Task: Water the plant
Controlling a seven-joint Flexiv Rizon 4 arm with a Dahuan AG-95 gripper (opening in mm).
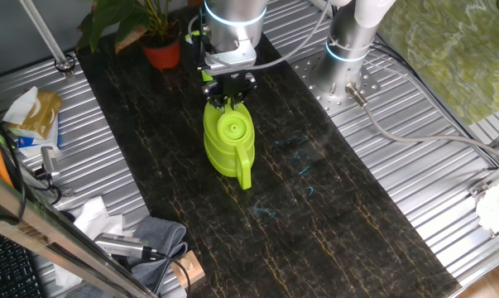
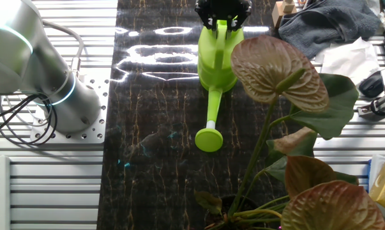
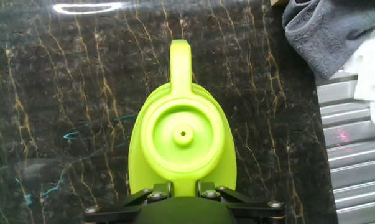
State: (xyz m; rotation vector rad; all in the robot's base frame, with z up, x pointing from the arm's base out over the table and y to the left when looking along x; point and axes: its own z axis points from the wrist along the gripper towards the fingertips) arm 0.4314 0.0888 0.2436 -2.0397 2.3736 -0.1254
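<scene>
One can: lime watering can upright, frame centre, spout toward the pot.
Gripper: gripper directly above can; jaws closed on its handle.
Plant: plant upper left, well apart, likely awaiting pour.

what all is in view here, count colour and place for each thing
watering can: one, lime green, held above the middle of the mat, handle up in the gripper
plant: one, green and brownish leaves in an orange-red pot, at the mat's end that the spout faces
mat: one, black with gold veins, running the length of the ribbed metal table
cloth: one, dark grey, bunched off the mat's edge
white paper: crumpled, beside the cloth
yellow packet: one, on the table's side by the plant
arm: one, silver, base bolted beside the mat
gripper: one, black, down at the can's handle; fingers closed on it
</scene>
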